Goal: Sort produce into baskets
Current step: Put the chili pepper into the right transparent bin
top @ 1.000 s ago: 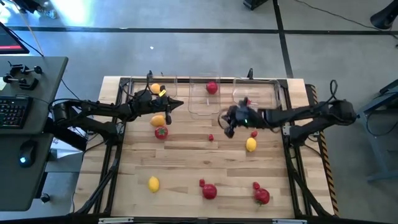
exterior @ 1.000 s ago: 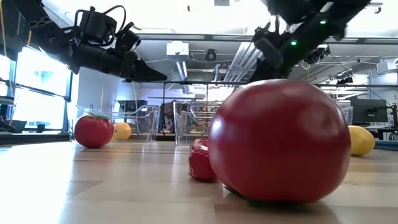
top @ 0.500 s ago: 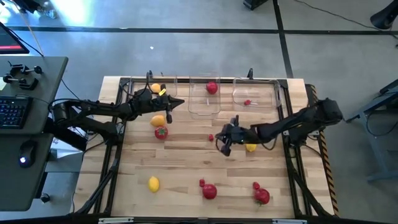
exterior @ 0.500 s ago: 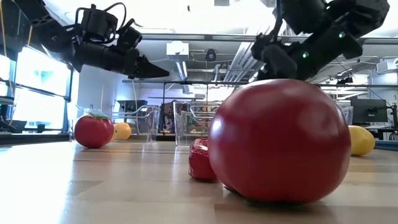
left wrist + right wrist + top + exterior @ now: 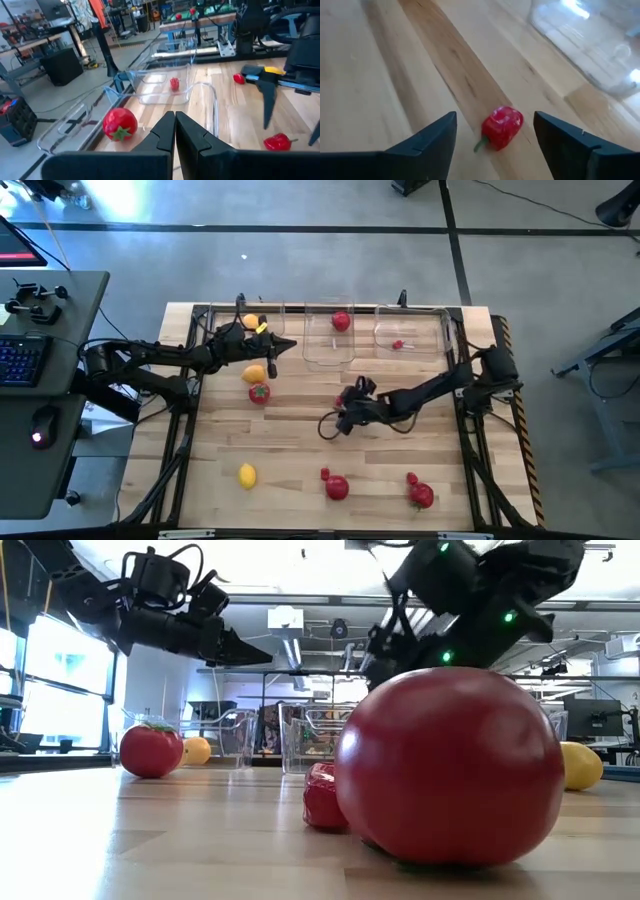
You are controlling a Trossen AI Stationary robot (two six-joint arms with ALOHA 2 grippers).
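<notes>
1. Right end effector [image 5: 331,425] is out over the middle of the worktop [image 5: 290,450], fingers spread wide with a small red berry [image 5: 501,127] sitting between them but untouched. It looks lined up for a pinch, since the berry lies dead centre in the gap (nothing is gripped yet).

2. From above, that berry [image 5: 339,401] sits just beside the right end effector, mid-worktop, well short of the baskets.

3. Left end effector [image 5: 285,345] hangs near the far left part of the worktop, fingers pressed together and holding nothing. My guess is it is parked there to leave the middle free for the other arm.

4. Three clear baskets line the far edge. The left basket [image 5: 262,340] carries a lemon [image 5: 250,322], the middle basket [image 5: 328,358] a big red fruit [image 5: 341,320], the right basket [image 5: 442,340] one berry [image 5: 398,345]. So each basket takes one kind, and the berry under the right arm likely belongs in the right one.

5. Still loose on the worktop:
   - a lemon [image 5: 255,373] and a green-topped red fruit [image 5: 259,392] toward the left edge;
   - a lemon [image 5: 246,475] near the near left corner;
   - a berry [image 5: 324,474] and a red fruit [image 5: 337,487] by the near edge;
   - another red pair [image 5: 419,493] toward the near right corner.

6. Sorting reads as early going (most pieces remain out).
</notes>
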